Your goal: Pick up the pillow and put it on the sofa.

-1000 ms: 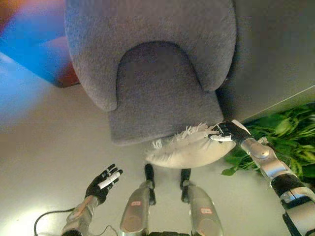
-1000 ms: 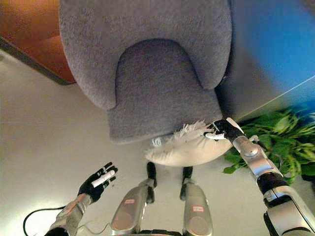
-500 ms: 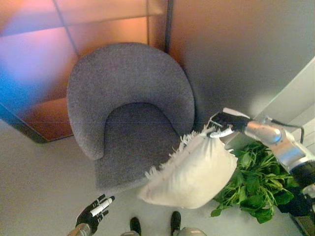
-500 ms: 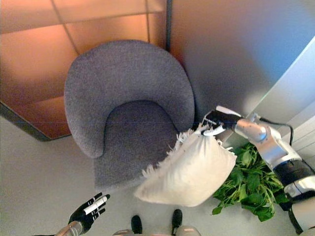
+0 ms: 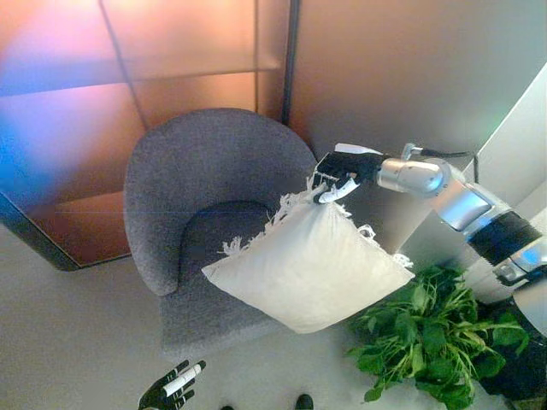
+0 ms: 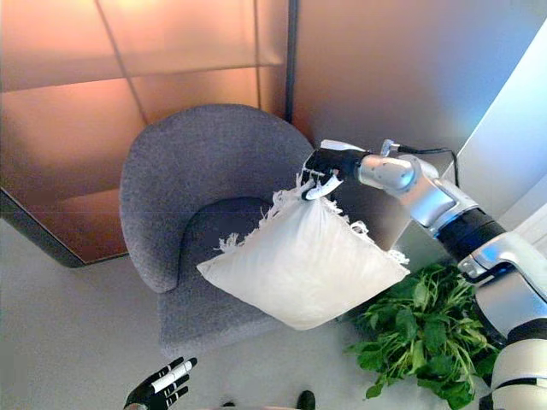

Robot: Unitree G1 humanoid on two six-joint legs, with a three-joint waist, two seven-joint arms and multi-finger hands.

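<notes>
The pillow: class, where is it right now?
The pillow hangs at centre, gripped by one corner in the right robot hand, over the grey sofa, left of the plant.

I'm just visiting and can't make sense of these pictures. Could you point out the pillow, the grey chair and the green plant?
pillow (image 5: 308, 272), left eye view, middle of its white face.
grey chair (image 5: 192, 171), left eye view, on the curved backrest.
green plant (image 6: 419, 337), right eye view, among its leaves.
</notes>
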